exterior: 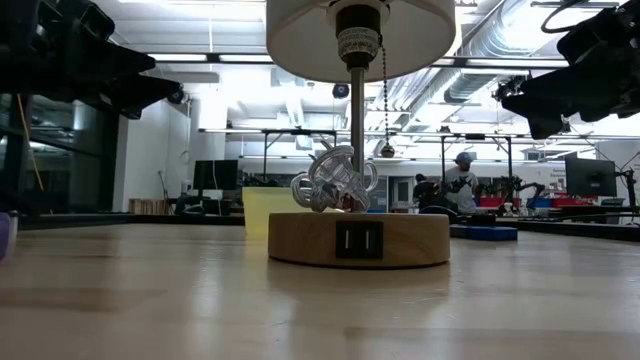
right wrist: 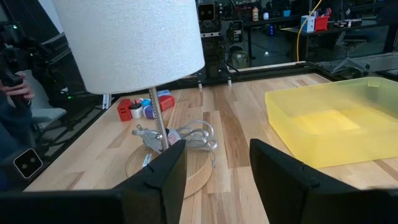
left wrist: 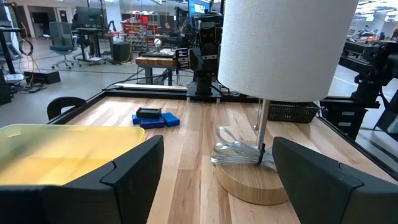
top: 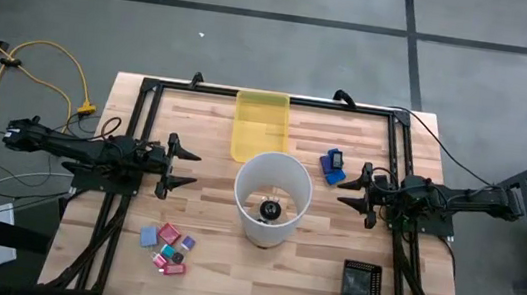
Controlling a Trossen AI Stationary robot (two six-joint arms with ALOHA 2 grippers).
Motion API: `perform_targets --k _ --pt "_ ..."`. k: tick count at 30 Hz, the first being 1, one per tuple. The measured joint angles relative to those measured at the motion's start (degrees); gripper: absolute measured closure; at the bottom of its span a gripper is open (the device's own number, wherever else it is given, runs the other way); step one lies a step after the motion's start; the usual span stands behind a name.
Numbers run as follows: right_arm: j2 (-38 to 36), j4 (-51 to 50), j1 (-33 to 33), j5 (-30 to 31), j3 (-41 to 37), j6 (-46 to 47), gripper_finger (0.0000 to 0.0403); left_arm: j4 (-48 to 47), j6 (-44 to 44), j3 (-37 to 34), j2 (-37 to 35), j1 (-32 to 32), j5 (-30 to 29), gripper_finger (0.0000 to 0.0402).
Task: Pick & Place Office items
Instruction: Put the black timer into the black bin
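Near the front-left corner of the table [top: 199, 261] I see the cluster of small office items [top: 168, 248] — pink, red, purple and pale blue blocks lying close together. Two bigger blue pieces [top: 332, 166] sit apart from them, just beside the right end effector [top: 351, 188] and to the right of the yellow tray [top: 260, 125].

My left end effector [top: 180, 168] hovers above the table with its fingers spread wide and nothing between them; the right one also stands open and empty. From the left end effector the cluster lies toward the front edge, slightly inboard, so I judge the left arm the nearer for those blocks, the right arm for the blue pair. The cluster has no clear long axis.

A lamp [top: 271, 197] with a white shade stands mid-table between both arms. In the low view its base blocks only the middle of the table behind, and the cluster is almost entirely out of frame, so I can't count the blocks there or tell how each one lies.
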Motion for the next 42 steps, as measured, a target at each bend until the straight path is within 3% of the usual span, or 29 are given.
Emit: perform_targets --k 42 --pt "0.02 1.0 0.0 0.83 -0.01 1.27 0.024 0.01 0.07 0.0 0.0 0.0 0.02 0.0109"
